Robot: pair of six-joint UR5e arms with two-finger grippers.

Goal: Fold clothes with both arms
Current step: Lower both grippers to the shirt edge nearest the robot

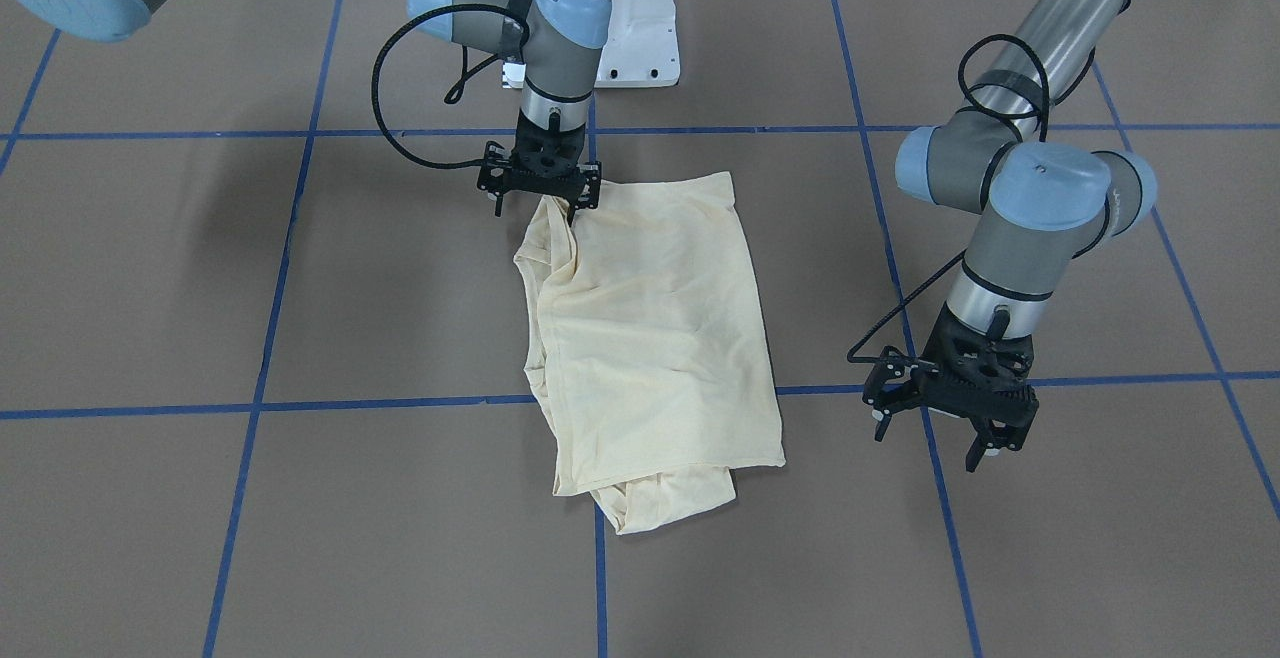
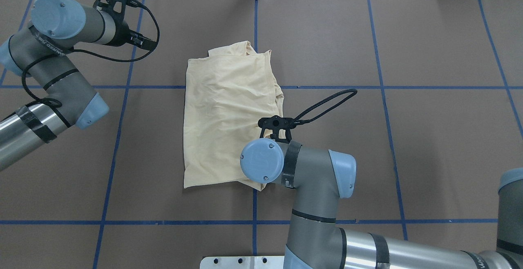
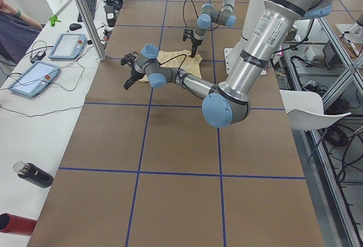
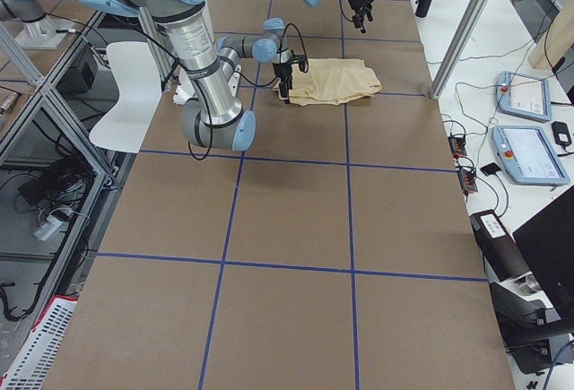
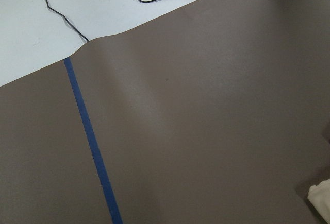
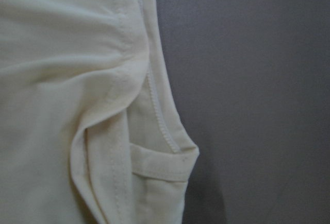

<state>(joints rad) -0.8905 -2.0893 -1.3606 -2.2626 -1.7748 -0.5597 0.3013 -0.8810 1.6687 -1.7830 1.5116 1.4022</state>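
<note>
The cream-yellow T-shirt [image 1: 650, 328] lies folded into a rough rectangle mid-table, plain side up; print and neck tag are hidden. It also shows in the overhead view [image 2: 224, 117]. My right gripper [image 1: 575, 206] is low at the shirt's corner nearest the robot. It is open at the bunched hem there, with creases running from it. The right wrist view shows that gathered hem [image 6: 154, 157] close up. My left gripper [image 1: 985, 453] hangs open and empty above bare table, well to the shirt's side. The shirt edge [image 5: 322, 195] just enters the left wrist view.
The white pedestal base [image 1: 640, 38] stands behind the shirt. Blue tape lines [image 1: 400, 403] grid the brown table cover. A white side table holds tablets [image 3: 34, 79] and a bottle [image 3: 33, 174] past the far edge. A metal post [image 4: 457, 40] stands there too.
</note>
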